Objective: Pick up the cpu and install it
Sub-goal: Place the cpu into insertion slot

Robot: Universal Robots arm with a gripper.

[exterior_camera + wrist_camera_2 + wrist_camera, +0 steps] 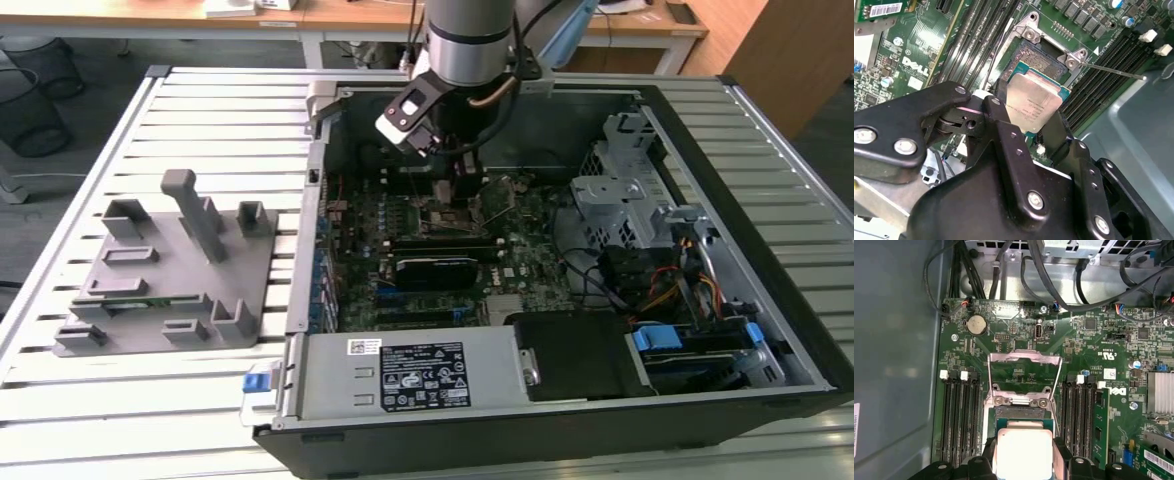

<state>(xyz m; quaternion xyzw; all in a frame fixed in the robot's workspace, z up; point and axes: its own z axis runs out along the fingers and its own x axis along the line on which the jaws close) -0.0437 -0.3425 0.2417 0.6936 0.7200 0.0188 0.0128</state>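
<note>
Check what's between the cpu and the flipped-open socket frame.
In the first wrist view, between cpu and socket frame: the socket's bare contact bed, then the hinge bracket.

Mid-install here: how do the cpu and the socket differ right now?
The cpu has a shiny silver top; the socket is a dark bed in a metal surround. The cpu is held by the gripper; the socket is fixed to the motherboard, its load frame open. Both are square.
</note>
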